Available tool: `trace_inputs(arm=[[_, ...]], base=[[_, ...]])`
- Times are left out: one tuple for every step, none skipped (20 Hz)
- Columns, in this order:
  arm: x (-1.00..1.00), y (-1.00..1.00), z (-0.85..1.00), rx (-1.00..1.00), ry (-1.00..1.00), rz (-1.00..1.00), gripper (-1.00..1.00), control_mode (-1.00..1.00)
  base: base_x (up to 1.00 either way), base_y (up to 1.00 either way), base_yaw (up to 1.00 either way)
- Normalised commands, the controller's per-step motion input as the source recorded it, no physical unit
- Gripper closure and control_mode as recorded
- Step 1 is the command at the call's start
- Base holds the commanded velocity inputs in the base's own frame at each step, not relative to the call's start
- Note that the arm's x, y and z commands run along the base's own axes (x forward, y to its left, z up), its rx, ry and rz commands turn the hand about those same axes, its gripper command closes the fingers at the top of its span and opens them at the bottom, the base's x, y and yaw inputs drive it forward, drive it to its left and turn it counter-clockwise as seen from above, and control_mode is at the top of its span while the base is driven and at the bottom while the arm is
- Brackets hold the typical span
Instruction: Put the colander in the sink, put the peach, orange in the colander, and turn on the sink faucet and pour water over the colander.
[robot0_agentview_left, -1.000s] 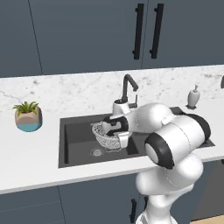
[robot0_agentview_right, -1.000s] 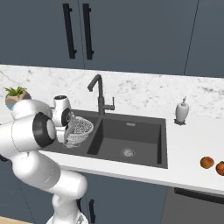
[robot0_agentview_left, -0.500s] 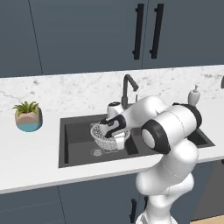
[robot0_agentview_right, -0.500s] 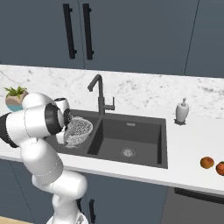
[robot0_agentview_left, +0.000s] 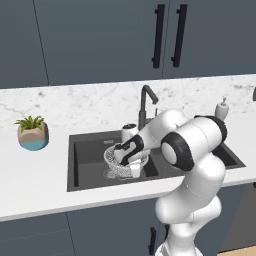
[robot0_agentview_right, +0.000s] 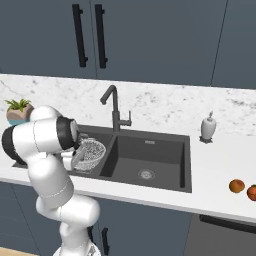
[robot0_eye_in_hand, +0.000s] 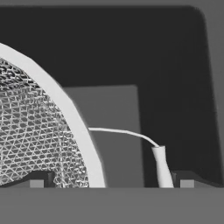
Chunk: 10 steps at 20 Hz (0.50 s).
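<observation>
The colander (robot0_agentview_left: 120, 161) sits in the left basin of the sink (robot0_agentview_right: 165, 175), the tool (robot0_eye_in_hand: 109, 181) spread open astride its rim, while peach (robot0_agentview_right: 237, 186) and orange (robot0_agentview_right: 251, 192) lie near the bench's (robot0_agentview_left: 35, 175) right front edge.

Inspection finding: no legible text, label, brand, number or sign on any surface, fitting or object in any view.

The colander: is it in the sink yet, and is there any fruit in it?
In the sink, left basin, and empty: the colander shows bare mesh, while both fruits lie on the counter.
</observation>
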Motion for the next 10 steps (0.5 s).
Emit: trace_inputs(arm=[[-0.19, -0.14, -0.23, 0.00, 0.05, -0.09, 1.00, -1.00], [-0.16, -0.13, -0.21, 0.00, 0.05, -0.09, 1.00, -1.00], [-0.09, -0.03, -0.21, 0.00, 0.04, -0.09, 1.00, -1.00], [-0.02, 0.00, -0.19, 0.00, 0.03, -0.08, 1.00, -1.00], [0.00, 0.00, -0.21, 0.00, 0.01, -0.08, 1.00, -1.00], [0.00, 0.00, -0.24, 0.00, 0.00, -0.07, 1.00, -1.00], [0.00, 0.00, -0.26, 0.00, 0.00, -0.06, 1.00, -1.00], [0.00, 0.00, -0.27, 0.00, 0.00, -0.06, 1.00, -1.00], [0.00, 0.00, -0.29, 0.00, 0.00, -0.07, 1.00, -1.00], [0.00, 0.00, -0.32, 0.00, 0.00, -0.08, 1.00, -1.00]], base=[[0.00, 0.00, 0.00], [0.00, 0.00, 0.00], [0.00, 0.00, 0.00], [0.00, 0.00, 0.00], [0.00, 0.00, 0.00], [0.00, 0.00, 0.00], [0.00, 0.00, 0.00], [0.00, 0.00, 0.00], [0.00, 0.00, 0.00], [0.00, 0.00, 0.00]])
